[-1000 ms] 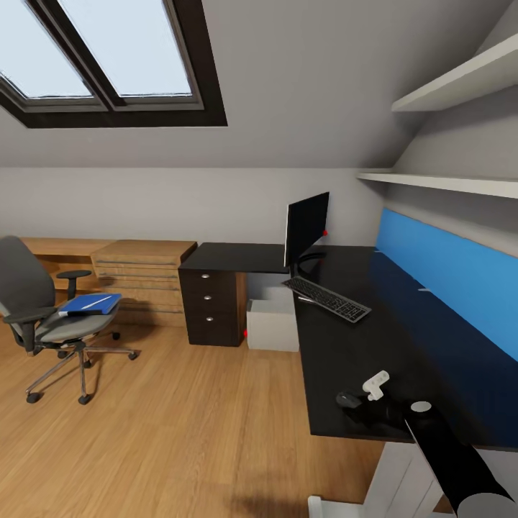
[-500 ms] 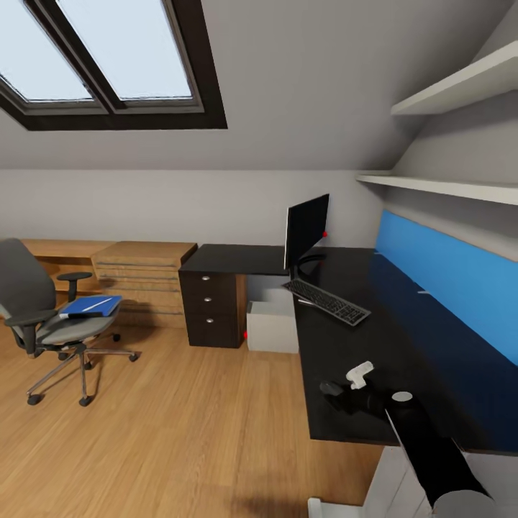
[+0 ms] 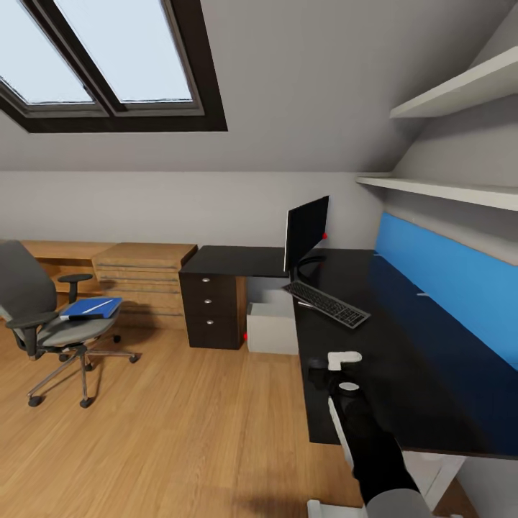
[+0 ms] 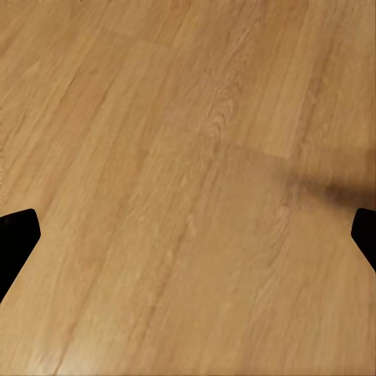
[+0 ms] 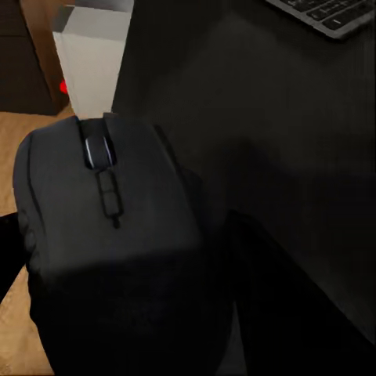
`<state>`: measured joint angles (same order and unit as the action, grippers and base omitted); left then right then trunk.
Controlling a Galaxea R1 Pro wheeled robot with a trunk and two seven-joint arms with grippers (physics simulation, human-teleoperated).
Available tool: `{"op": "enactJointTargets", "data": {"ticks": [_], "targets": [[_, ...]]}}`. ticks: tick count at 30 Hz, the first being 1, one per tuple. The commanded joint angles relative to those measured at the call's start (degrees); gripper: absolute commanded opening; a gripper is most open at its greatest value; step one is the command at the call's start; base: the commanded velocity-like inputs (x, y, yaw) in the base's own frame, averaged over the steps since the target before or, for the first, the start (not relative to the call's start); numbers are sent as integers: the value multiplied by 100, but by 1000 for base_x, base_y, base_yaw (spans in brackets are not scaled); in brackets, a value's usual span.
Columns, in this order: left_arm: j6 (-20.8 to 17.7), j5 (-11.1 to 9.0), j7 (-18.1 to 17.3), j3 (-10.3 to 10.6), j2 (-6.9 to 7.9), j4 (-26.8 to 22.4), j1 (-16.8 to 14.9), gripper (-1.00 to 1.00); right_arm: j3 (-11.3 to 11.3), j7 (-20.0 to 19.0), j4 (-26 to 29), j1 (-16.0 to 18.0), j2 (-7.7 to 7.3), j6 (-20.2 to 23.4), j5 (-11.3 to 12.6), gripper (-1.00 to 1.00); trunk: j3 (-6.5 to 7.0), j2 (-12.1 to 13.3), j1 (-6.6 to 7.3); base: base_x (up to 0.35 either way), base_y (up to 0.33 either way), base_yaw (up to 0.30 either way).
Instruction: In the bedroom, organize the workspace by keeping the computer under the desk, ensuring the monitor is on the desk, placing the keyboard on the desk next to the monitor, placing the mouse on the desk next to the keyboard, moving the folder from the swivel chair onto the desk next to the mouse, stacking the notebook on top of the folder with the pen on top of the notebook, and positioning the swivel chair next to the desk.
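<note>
My right claw (image 3: 321, 372) is over the near edge of the black table (image 3: 403, 338), pinching the mouse (image 5: 110, 243) between its fingers, short of the keyboard (image 3: 326, 302) lying by the monitor (image 3: 306, 229). My left claw (image 4: 188, 235) hangs spread over bare wood floor (image 4: 188, 157). The blue folder (image 3: 91, 308) sits on the swivel chair (image 3: 43, 316), well apart from the table.

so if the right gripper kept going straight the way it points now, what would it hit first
Probably not the keyboard. The right gripper, shut on the mouse, points left of it, with bare desktop in between. Depth is unclear, so if angled down it may meet the desktop first.
</note>
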<state>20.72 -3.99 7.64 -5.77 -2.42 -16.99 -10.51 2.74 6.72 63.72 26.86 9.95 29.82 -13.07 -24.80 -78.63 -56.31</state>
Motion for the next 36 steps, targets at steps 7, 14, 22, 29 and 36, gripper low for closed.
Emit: {"op": "enactJointTargets", "data": {"ticks": [7, 14, 22, 29, 36], "targets": [[43, -41, -16, -12, 3, 3, -4, 100, -25, 336, 28, -14, 4, 16, 1012, -100, -6, -4, 0, 39, 68, 0], [46, -41, -17, -12, 2, 3, -4, 100, -63, 345, 35, -21, 4, 5, 1119, -100, -6, -4, 0, 153, 255, 0], [46, -41, -17, -12, 13, 3, -4, 100, -160, 338, 25, -23, 4, -5, 1149, -100, -6, -4, 0, 225, 267, 0], [46, -41, -17, -20, 22, 3, -4, 100, -158, 336, 18, -23, 4, -8, 1149, -100, -6, -4, 0, 239, 267, 0], [46, -41, -17, -21, 22, 3, -4, 100, -160, 331, 11, -23, 4, -11, 1149, -100, 30, 77, 44, 234, 202, 0]]}}
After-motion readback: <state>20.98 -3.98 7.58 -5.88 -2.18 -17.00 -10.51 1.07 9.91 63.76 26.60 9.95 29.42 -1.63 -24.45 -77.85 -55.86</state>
